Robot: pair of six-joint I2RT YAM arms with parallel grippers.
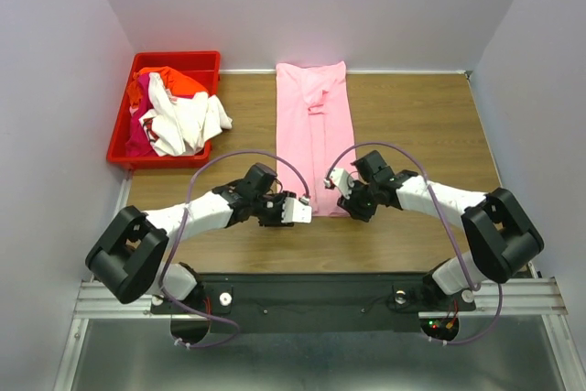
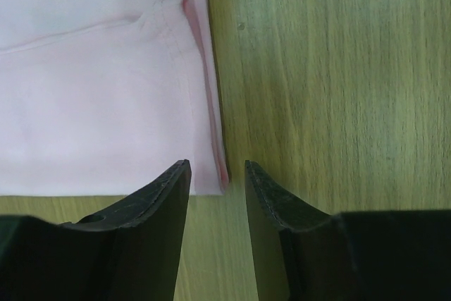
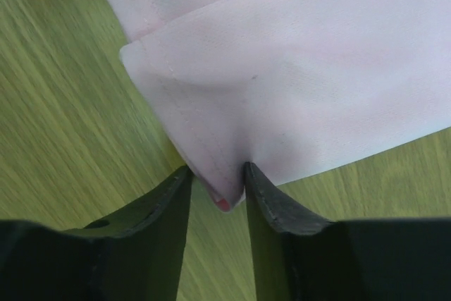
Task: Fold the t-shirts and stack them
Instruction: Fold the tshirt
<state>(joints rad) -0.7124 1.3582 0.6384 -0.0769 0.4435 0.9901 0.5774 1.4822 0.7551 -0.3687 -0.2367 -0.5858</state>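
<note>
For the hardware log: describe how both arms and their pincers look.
The left arm and right arm have white links between chunky black joint housings. A thin lilac cable loops along each. The left pincer and right pincer each end in two black, tapering, matte fingers.

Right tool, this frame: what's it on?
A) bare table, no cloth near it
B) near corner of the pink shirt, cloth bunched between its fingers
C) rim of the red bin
B: the right wrist view shows a corner of the pink t-shirt puckered up between the fingers of the right tool; the red bin sits at the table's far left.
</note>
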